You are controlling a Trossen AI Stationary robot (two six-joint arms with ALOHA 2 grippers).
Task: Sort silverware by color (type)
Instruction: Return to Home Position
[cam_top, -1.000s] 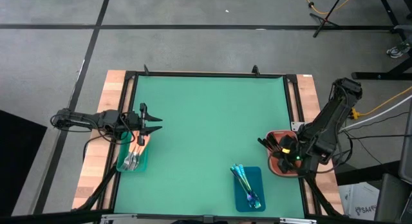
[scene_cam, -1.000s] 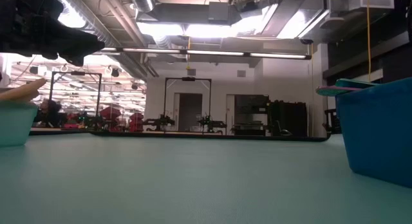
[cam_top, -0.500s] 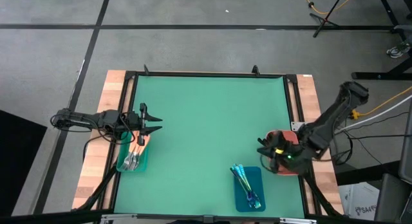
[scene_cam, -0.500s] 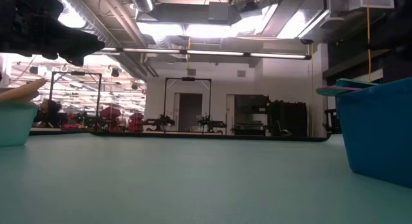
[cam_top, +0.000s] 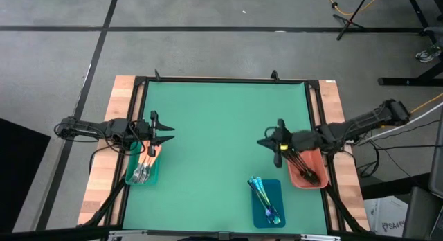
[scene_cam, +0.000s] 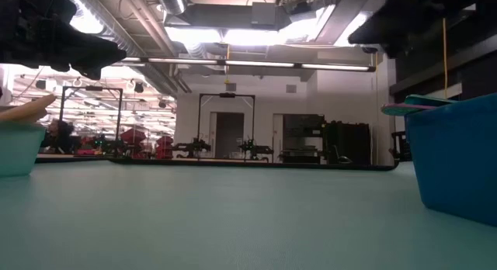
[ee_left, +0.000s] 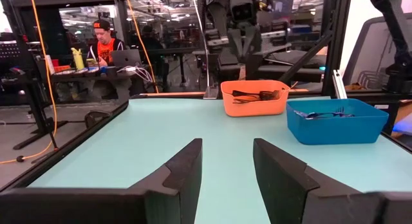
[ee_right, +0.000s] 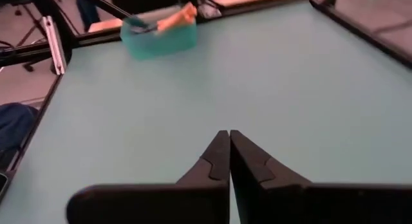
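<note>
Silverware (cam_top: 263,194) in bins (cam_top: 311,187), green mat (cam_top: 221,123) — workshop (scene_cam: 225,122) beyond

Bright, even overhead lighting, glaring ceiling lights (scene_cam: 233,33) in low view, faint soft shadows

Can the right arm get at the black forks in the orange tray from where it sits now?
Probably yes. The right end effector hangs just beside the orange tray, nothing lies between them, and the black forks lie uncovered in it. It is shut, so it would have to open first.
</note>
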